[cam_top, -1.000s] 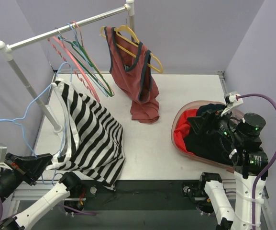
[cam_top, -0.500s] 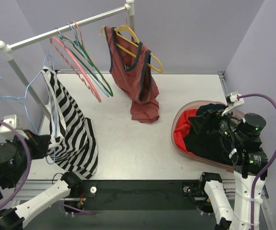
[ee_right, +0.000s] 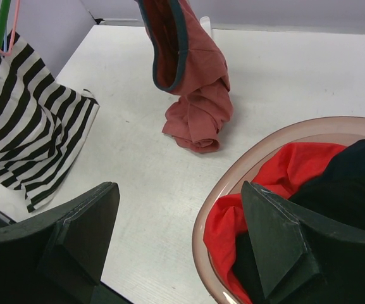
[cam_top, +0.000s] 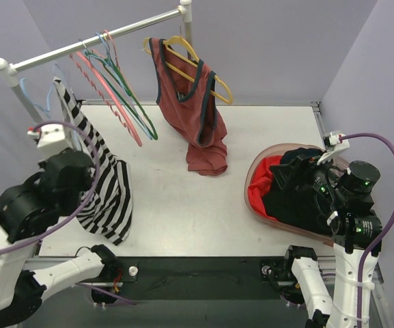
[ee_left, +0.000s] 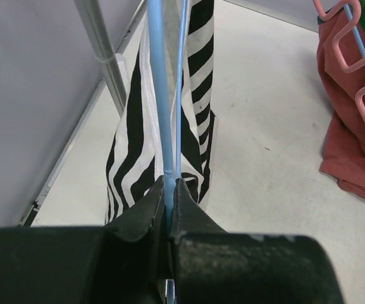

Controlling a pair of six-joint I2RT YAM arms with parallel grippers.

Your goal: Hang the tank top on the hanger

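Left wrist view: my left end effector (ee_left: 169,185) is pinched narrow on the light-blue wire hanger (ee_left: 157,95), with both fingers pressed against the wire, which runs up and away from them. The striped tank top (ee_left: 131,158) hangs from this hanger in a long, narrow drape just behind the fingers.

Overhead view: the tank top (cam_top: 104,195) is at the left side of the white surface (cam_top: 265,130), beside the left post of the clothes rail (cam_top: 94,39) and partly covered by the raised left arm. Its lower end lies toward the near-left edge of the surface, but I cannot tell whether it rests there. On the rail hang a pink notched hanger (cam_top: 108,92), a green hanger (cam_top: 134,106) and a yellow hanger (cam_top: 218,87) carrying a rust-red tank top (cam_top: 200,116), whose bunched lower end touches the surface.

Right wrist view: my right end effector (ee_right: 179,190) is spread wide and holds nothing, poised above the rim of a pinkish basin (ee_right: 202,231) that contains a red garment (ee_right: 264,183) and a black garment (ee_right: 353,183).
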